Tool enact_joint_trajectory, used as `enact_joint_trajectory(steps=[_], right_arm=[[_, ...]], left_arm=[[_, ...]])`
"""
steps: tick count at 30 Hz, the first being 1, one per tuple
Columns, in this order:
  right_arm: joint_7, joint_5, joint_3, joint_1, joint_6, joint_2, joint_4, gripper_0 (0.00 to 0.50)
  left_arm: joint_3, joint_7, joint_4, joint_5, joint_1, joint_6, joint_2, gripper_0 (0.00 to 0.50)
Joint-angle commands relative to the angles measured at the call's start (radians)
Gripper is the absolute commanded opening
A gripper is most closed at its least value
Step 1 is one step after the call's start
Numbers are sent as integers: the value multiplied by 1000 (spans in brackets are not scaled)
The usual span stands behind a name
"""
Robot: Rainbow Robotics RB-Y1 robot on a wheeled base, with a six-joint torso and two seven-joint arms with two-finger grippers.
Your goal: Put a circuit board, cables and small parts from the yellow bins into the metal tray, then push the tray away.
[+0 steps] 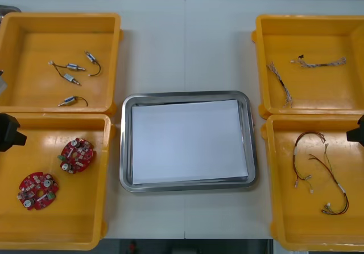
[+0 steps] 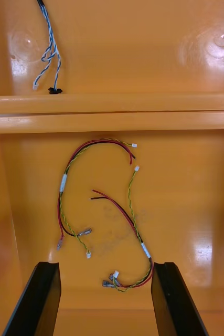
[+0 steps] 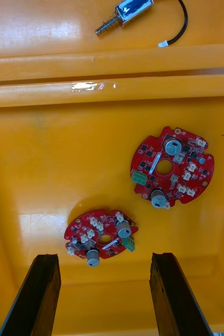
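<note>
Front view gives me the metal tray (image 1: 187, 96) mid-table, white inside, its side rims close to the near yellow bins (image 1: 115, 60), with bare table beyond its far edge. I count four bins: two circuit boards (image 3: 172, 168) left near, four small metal parts (image 1: 74, 67) left far, two blue-white cables (image 1: 318, 62) right far, two red-yellow cables (image 2: 98, 152) right near. My left gripper (image 3: 102, 257) hangs over the boards and my right gripper (image 2: 106, 265) over the red-yellow cables, both spread wide, gripping nothing, with bin walls around them.
</note>
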Motion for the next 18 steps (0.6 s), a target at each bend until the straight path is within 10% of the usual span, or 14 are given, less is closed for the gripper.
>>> enact_joint_trajectory(steps=[1,18], right_arm=[[-44,2,10,13,3,-30,-6,500],[-44,2,10,13,3,-30,-6,500]], left_arm=[[35,-96,-26,7,17,6,40,500],[35,-96,-26,7,17,6,40,500]])
